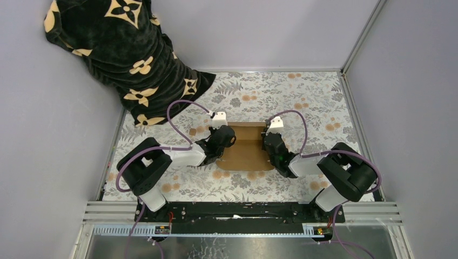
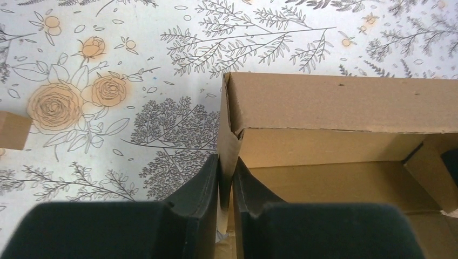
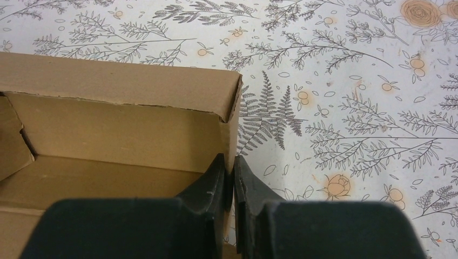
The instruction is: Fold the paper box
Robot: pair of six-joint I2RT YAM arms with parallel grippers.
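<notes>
The paper box (image 1: 247, 148) is plain brown cardboard, partly raised into an open tray in the middle of the table. My left gripper (image 1: 231, 139) is shut on the box's left side wall (image 2: 228, 145), one finger outside and one inside. On the opposite side my right gripper (image 1: 267, 141) is shut on the right side wall (image 3: 232, 141) in the same way. The far wall (image 2: 345, 100) stands upright with its top edge folded over. Inside, the floor (image 3: 108, 181) is bare and a loose flap (image 2: 429, 175) leans in at a corner.
A black blanket with tan flower marks (image 1: 124, 54) is heaped at the back left. The flowered tablecloth (image 1: 302, 91) covers the table. A small piece of brown cardboard (image 2: 13, 129) shows at the left wrist view's left edge. Grey walls and a metal rail (image 1: 359, 38) border the space.
</notes>
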